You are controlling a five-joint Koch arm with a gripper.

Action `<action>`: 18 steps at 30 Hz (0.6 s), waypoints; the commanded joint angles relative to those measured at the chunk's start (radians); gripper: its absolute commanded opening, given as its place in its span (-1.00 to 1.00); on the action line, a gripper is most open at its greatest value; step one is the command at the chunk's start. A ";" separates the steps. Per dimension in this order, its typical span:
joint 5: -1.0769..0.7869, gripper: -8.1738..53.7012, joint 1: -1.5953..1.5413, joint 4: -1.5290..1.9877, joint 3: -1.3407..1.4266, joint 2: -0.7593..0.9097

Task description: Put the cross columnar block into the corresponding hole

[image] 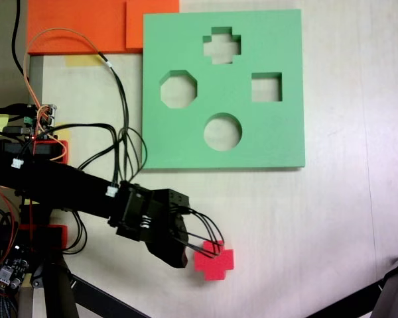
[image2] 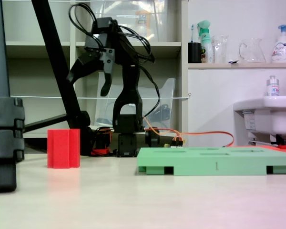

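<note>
- Red cross columnar block standing upright on the worktop, at 6 o'clock from the green board.
- Tool partly open, raised above the block, holding nothing.
- Reaching step, probably; next: lower, pinch, carry to the corresponding hole at 12 o'clock.
- Plenty of open room between.

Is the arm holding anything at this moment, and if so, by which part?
Nothing is held. The gripper hangs open, well above the red cross block, which stands alone on the table.
</note>
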 commanded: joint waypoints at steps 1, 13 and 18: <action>-0.008 0.95 0.011 0.052 -0.078 -0.029; -0.080 0.95 0.067 -0.017 -0.087 -0.268; -0.080 0.95 0.074 -0.051 -0.087 -0.319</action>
